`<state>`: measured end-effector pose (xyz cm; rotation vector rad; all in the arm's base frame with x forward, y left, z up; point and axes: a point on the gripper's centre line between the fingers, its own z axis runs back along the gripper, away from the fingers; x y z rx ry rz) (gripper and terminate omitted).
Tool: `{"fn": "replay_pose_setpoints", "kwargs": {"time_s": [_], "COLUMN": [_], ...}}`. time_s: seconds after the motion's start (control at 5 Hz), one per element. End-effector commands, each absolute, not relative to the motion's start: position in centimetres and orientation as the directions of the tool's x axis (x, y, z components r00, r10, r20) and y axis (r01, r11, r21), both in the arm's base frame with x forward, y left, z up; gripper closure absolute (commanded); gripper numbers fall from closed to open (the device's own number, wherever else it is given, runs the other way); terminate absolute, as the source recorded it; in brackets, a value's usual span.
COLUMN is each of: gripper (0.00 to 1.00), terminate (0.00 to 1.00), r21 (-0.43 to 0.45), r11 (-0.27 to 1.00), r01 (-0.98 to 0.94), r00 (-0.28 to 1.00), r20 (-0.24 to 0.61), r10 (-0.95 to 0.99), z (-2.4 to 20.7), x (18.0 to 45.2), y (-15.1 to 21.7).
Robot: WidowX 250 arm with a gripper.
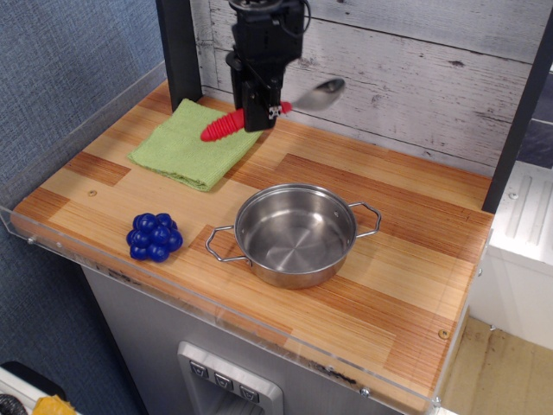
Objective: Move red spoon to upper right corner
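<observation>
A black gripper (259, 111) is clamped on a red spoon (259, 115), holding it above the worktop (406, 259) near the green cloth (186, 143). Carrying step underway; next, travel right to the upper right corner (458, 186), then lower.

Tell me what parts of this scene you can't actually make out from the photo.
All in the single view:
- Middle of the red spoon: hidden behind the end effector.
- Spoon bowl: motion-blurred.
- End effector's fingers: too dark to separate.
- Arm above: cut off by the top edge.
- Far right tabletop corner: behind a dark post.
</observation>
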<state>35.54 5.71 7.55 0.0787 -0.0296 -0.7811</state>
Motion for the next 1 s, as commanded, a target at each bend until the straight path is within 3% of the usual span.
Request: {"fn": "replay_pose_setpoints", "kwargs": {"time_s": [0.0,0.4,0.8], "gripper": [1.0,1.0,1.0], "terminate": [0.0,0.0,0.0], "r21": [0.122,0.145,0.184], "r11": [0.408,0.205,0.096], "r01": [0.905,0.968,0.978], "r00": [0.413,0.213,0.101], "r20": [-0.019,-0.04,-0.014], "r10": [-0.911,-0.976,-0.995], "z": [8.9,7.0,4.7], "x": [36.3,37.2,38.7], "y": [1.0,-2.1,-4.7]}}
